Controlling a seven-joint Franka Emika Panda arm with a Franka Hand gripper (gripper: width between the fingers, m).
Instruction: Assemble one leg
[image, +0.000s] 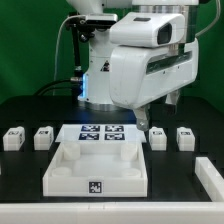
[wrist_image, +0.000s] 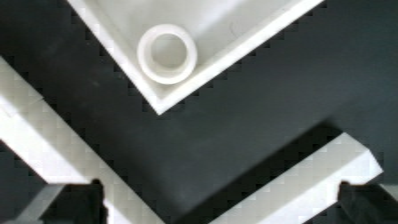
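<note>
Four small white legs stand in a row on the black table in the exterior view: two at its left (image: 13, 138) (image: 44, 137) and two at its right (image: 158, 136) (image: 186, 136). My gripper (image: 150, 116) hangs above the table beside the large white rimmed tray (image: 60, 168), near its front right corner and touching no leg. In the wrist view the gripper (wrist_image: 217, 205) is open and empty, with its dark fingertips (wrist_image: 63, 203) at the frame edge. A tray corner with a round hole (wrist_image: 167, 53) lies beyond them. No leg shows in the wrist view.
The marker board (image: 100, 133) lies behind the tray. Another white piece (image: 212, 178) sits at the exterior view's lower right. Two white diagonal bands (wrist_image: 302, 170) cross the wrist view near the fingers; I cannot tell what they are.
</note>
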